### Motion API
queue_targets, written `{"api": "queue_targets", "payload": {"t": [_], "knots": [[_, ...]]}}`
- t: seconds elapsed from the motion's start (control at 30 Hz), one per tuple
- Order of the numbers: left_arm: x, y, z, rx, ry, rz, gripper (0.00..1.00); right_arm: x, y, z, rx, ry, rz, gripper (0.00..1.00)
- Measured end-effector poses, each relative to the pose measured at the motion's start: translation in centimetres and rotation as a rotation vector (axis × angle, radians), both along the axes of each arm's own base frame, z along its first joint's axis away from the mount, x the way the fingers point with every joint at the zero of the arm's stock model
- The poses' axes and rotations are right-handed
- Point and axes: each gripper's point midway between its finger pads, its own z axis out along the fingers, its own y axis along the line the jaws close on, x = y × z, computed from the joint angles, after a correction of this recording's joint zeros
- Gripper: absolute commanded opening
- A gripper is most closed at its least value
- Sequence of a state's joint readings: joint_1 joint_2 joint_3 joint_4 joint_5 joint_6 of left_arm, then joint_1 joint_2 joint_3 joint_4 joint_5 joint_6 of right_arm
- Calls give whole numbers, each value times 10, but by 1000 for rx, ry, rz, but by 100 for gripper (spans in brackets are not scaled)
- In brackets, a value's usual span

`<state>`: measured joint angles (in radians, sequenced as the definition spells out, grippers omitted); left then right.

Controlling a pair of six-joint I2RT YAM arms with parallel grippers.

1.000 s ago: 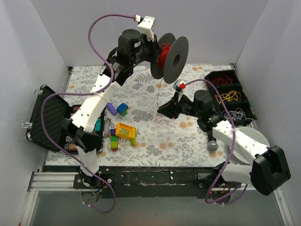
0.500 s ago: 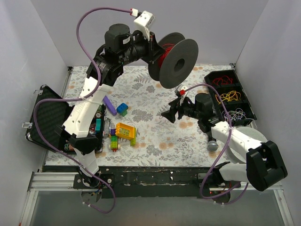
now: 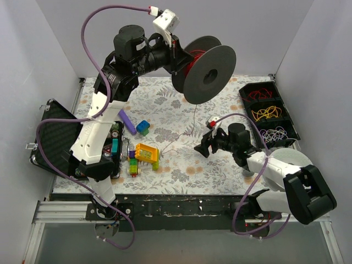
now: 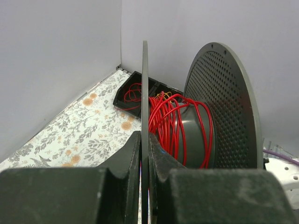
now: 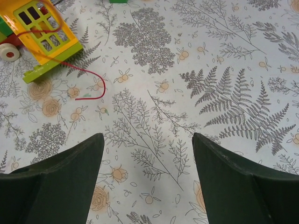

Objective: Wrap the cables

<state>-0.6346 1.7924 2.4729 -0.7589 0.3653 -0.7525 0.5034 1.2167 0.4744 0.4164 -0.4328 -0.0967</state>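
Note:
A dark grey spool (image 3: 210, 72) hangs high over the back of the table, with the red cable (image 3: 190, 59) wound round its core. My left gripper (image 3: 175, 55) is shut on one flange; in the left wrist view the fingers (image 4: 161, 156) pinch the thin flange edge, beside the red windings (image 4: 170, 122). One loose red strand (image 3: 194, 118) drops from the spool to the table. Its free end (image 5: 96, 80) curls beside the yellow toy (image 5: 44, 28). My right gripper (image 3: 199, 148) hovers low over the floral cloth, open, with nothing between its jaws (image 5: 147, 140).
A black tray (image 3: 292, 131) of coloured cables sits at the right, an open black case (image 3: 52, 137) at the left. Toy blocks (image 3: 143, 127) and the yellow toy (image 3: 146, 153) lie left of centre. A white plate (image 3: 291, 159) lies under the right arm.
My right gripper opened, let go of the red strand, and moved nearer and lower. The left arm raised and turned the spool, and the strand's end now trails toward the yellow toy.

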Motion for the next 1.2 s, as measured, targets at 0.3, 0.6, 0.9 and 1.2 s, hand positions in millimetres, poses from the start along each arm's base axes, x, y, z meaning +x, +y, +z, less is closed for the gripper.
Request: {"api": "queue_targets", "payload": {"t": [0.3, 0.6, 0.9, 1.2], "knots": [[-9, -2, 3, 6, -21, -51, 0, -8, 12, -2, 56, -21, 160, 85], [-26, -3, 15, 2, -61, -122, 0, -11, 34, -7, 68, -25, 355, 85], [-34, -3, 27, -19, -86, -152, 0, 17, 41, -15, 109, -23, 240, 85], [-36, -4, 31, -37, -81, -161, 0, 32, 45, -2, 181, -60, 168, 84]]}}
